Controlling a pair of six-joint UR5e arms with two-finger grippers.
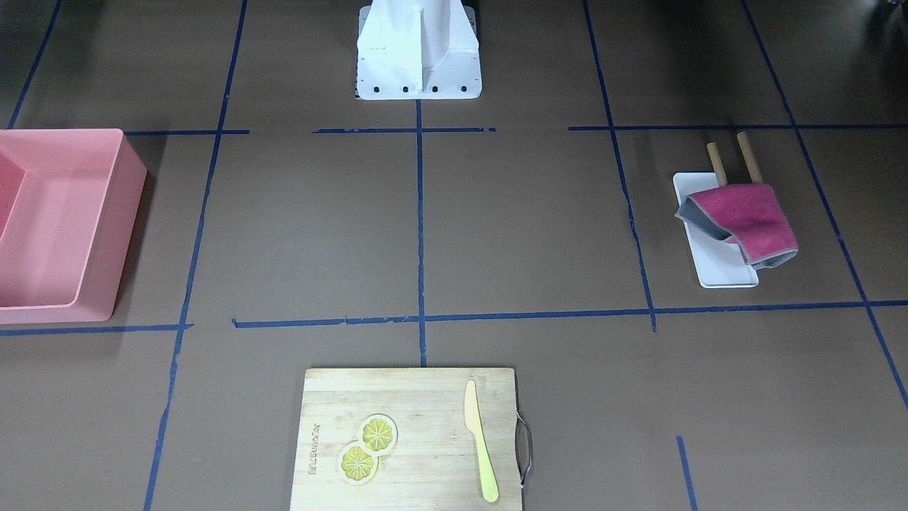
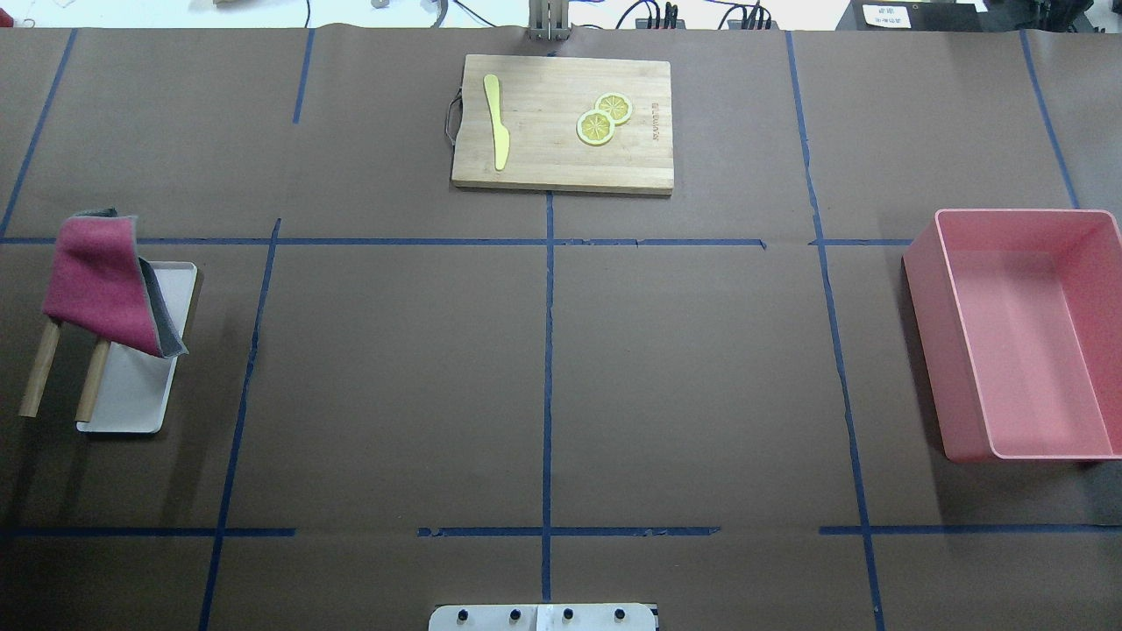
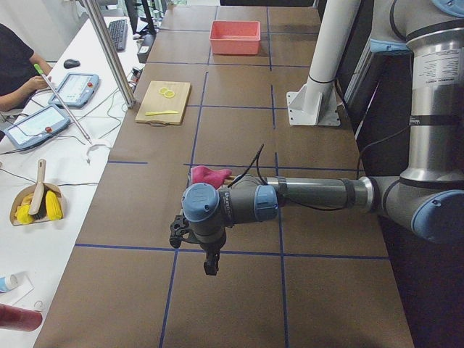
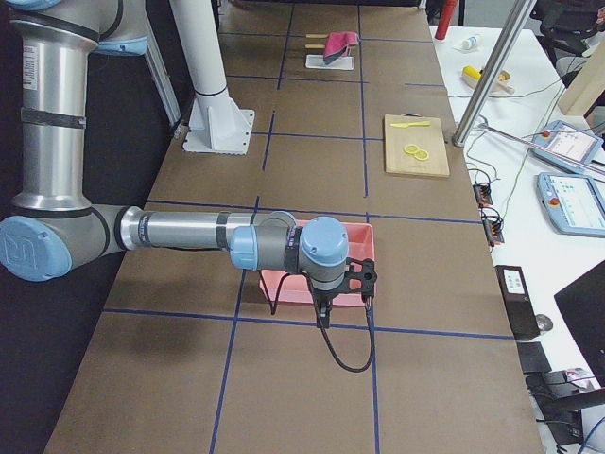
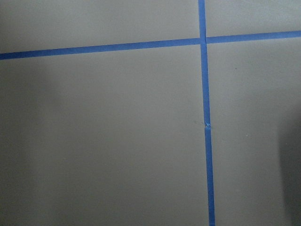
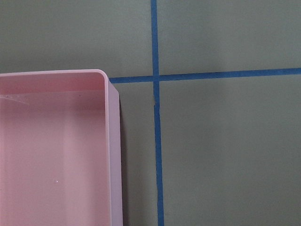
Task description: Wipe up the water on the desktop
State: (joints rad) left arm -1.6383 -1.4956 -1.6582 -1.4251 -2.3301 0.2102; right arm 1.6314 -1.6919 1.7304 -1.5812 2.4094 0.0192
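front view, desktop: we see the brown desktop [image 1: 312, 227] filling the frame, cut into rectangles by blue tape.
front view, base: the white base [image 1: 418, 50] stands at top centre.
front view, bin: a pink bin [image 1: 122, 241] sits at the left edge.
front view, cloth: a red cloth [image 1: 748, 220] with grey backing hangs over two wooden pegs [image 1: 748, 156] at right, draped above a white tray [image 1: 720, 268].
front view, board: a board [image 1: 425, 397] at bottom centre carries two lemon slices [image 1: 369, 447] and a yellow knife [image 1: 480, 443], the knife apart from the slices.
overhead view, layout: we find the cloth and tray at the left edge, the board at top centre and the bin at right; the middle of the desktop lies between them.
left side view, left gripper: the near arm reaches across the lower middle of the frame, with the left gripper [image 3: 211, 267] pointing down above the desktop; we cannot tell whether its fingers are apart or together.
right side view, right gripper: the near arm stretches across the centre, with the right gripper [image 4: 323, 314] pointing down in front of the bin; here too we cannot tell how its fingers stand.
left wrist view, desktop: we see only desktop, with a tape crossing at upper right.
right wrist view, bin: the bin's corner fills the lower left, just beside a tape crossing on the desktop.
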